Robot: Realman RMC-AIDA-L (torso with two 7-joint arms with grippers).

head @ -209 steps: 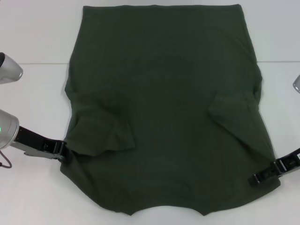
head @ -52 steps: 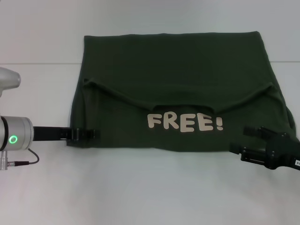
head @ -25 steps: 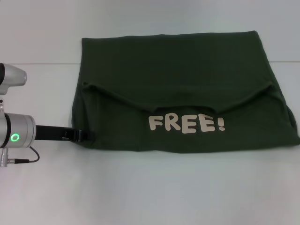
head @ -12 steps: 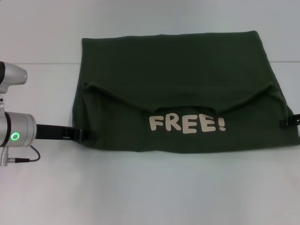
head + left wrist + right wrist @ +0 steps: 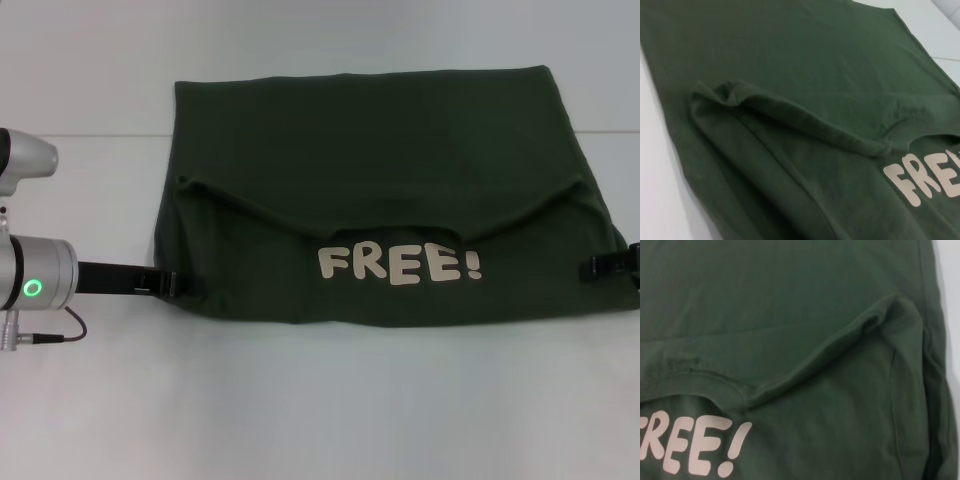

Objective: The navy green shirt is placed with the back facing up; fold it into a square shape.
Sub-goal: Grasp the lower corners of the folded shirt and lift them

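Observation:
The dark olive-green shirt (image 5: 380,150) lies on the white table, folded once across, with its near half laid back over the far half. A cream "FREE!" print (image 5: 398,264) faces up near the front fold. My left gripper (image 5: 172,285) is low at the shirt's left front corner, touching its edge. My right gripper (image 5: 608,264) reaches in from the right and sits at the shirt's right edge, near the front corner. The left wrist view shows the folded layers (image 5: 790,75) close up, and so does the right wrist view (image 5: 790,300).
The white table (image 5: 320,400) runs wide in front of the shirt and to its left. A seam line (image 5: 80,135) crosses the table behind my left arm. The shirt's right front corner reaches the head view's edge.
My right gripper has moved a little further left onto the shirt's right edge. The left gripper and shirt have stayed still.

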